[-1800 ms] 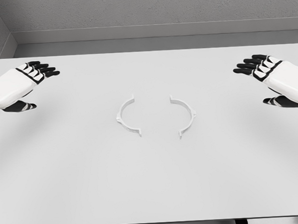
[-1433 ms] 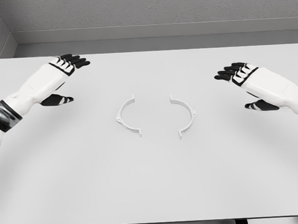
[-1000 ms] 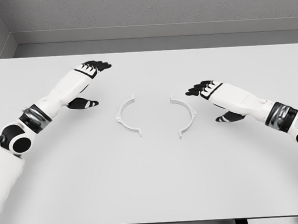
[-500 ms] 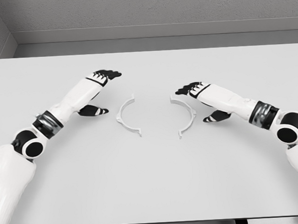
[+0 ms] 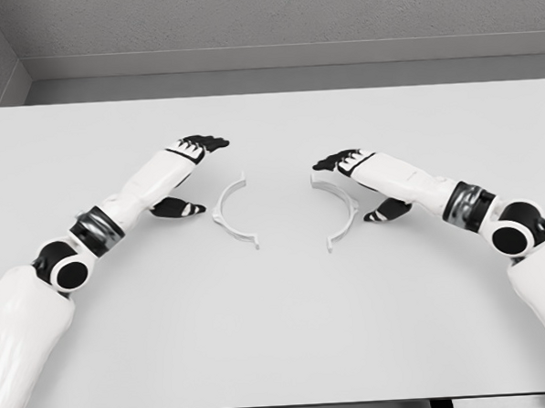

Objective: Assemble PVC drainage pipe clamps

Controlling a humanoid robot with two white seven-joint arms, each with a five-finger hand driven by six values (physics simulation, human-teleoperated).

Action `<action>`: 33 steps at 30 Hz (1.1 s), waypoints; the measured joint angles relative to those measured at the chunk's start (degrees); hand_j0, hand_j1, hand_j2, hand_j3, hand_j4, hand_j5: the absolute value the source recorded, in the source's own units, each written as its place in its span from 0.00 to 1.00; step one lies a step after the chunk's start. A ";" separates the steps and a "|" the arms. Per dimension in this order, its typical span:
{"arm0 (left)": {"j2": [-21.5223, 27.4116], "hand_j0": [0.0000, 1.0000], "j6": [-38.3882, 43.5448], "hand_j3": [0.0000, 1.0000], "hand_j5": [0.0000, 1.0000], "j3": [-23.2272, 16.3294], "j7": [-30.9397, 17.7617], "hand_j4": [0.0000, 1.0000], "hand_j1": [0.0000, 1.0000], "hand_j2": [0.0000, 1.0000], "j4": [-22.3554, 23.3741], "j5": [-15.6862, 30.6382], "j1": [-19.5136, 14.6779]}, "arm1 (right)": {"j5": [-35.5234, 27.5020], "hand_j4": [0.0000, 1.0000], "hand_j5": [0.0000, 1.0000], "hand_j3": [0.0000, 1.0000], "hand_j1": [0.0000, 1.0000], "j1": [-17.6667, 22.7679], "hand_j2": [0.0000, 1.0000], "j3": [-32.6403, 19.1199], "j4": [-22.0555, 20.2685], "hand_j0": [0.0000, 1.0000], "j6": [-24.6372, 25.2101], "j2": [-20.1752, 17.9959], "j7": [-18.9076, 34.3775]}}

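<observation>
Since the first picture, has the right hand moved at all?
Yes. The right hand has come in from the table's right edge toward the middle; it now hovers open over the right clamp half.

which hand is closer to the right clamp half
Right. The right hand hovers at the right clamp half, fingertips over its upper end; the left hand sits across the gap, beside the left clamp half.

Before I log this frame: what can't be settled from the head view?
- Whether the right robot hand touches the right clamp half: its fingertips overlap the clamp's top end.
- Left clamp half: clip details too small.
- Both arms' shoulders: cut off by the lower corners.
</observation>
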 measured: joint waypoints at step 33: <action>-2.19 1.00 0.00 1.00 1.00 -1.90 -0.09 1.00 1.00 1.00 -0.29 -0.10 0.62 | 0.08 1.00 1.00 1.00 1.00 -2.55 1.00 2.15 0.57 1.00 -0.04 1.95 0.14</action>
